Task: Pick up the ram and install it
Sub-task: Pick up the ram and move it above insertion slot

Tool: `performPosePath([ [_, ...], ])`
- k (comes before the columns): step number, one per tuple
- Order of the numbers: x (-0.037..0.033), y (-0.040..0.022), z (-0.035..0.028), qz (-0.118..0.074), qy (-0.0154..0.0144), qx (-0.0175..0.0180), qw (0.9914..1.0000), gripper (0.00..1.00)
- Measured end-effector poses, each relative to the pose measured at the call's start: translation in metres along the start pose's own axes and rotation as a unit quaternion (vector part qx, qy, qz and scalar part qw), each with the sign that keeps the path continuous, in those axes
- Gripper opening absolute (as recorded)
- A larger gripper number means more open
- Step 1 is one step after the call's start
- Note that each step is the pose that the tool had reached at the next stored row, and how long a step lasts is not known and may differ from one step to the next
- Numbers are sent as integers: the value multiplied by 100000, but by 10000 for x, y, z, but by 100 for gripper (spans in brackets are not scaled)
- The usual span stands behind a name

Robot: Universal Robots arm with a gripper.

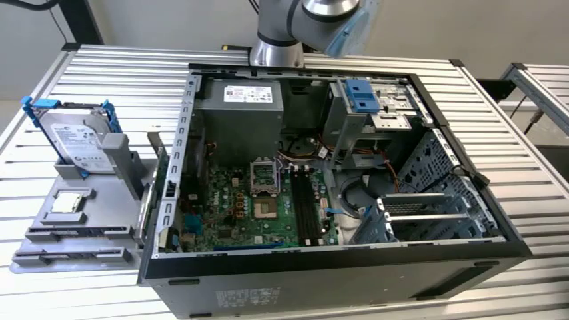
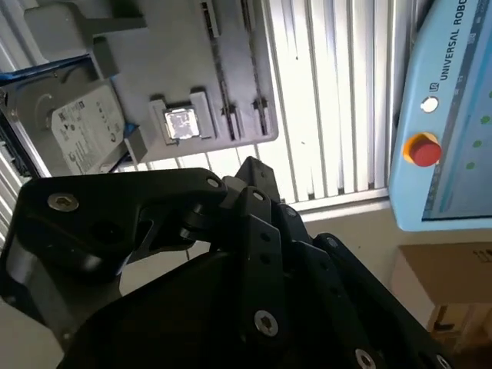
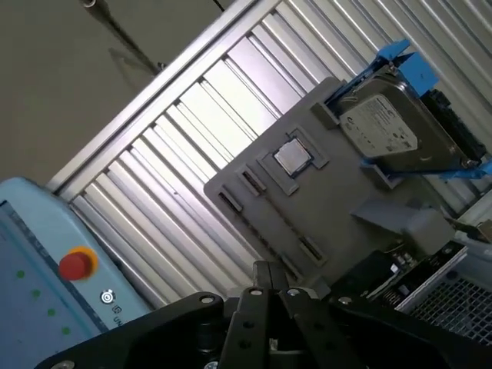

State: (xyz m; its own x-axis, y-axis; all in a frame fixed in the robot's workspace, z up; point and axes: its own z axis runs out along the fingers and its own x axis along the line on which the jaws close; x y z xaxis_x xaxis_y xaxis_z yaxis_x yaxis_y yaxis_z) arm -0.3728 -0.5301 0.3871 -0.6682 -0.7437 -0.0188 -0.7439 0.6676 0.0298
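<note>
While the hand point(image 3: 269, 269) hangs closed and apparently empty above the counter point(image 3: 192, 115), the grey tray point(image 3: 346, 181) props the hard drive point(image 3: 384, 131) at a tilt, presumably for easy gripping.

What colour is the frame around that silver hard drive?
Blue; the plastic frame shows best in the exterior view.

Worktop point(image 1: 116, 73): silvery ribbed metal slats with a rail along the edges.
Computer case point(image 1: 302, 280): open, lying on its side on the worktop, toward the exterior view's right.
Grey holder tray point(image 1: 111, 208): flat on the slats, just beside the case, on the exterior view's left.
</note>
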Motion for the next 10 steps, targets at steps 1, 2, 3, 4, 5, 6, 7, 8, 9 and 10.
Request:
performPosePath([
  [1, 0, 0, 0, -898, 69, 18, 99996, 0],
  [2, 0, 1, 0, -1789, 124, 34, 99984, 0],
  [3, 0, 1, 0, -2652, 183, 45, 99965, 0],
  [4, 0, 1, 0, -3616, 242, 54, 99934, 0],
  [5, 0, 1, 0, -4507, 293, 61, 99898, 0],
  [6, 0, 1, 0, -5403, 334, 64, 99853, 0],
  [7, 0, 1, 0, -6333, 362, 72, 99799, 0],
  [8, 0, 1, 0, -7250, 371, 90, 99736, 0],
  [9, 0, 1, 0, -8128, 375, 116, 99668, 0],
  [10, 0, 1, 0, -9045, 363, 158, 99589, 0],
])
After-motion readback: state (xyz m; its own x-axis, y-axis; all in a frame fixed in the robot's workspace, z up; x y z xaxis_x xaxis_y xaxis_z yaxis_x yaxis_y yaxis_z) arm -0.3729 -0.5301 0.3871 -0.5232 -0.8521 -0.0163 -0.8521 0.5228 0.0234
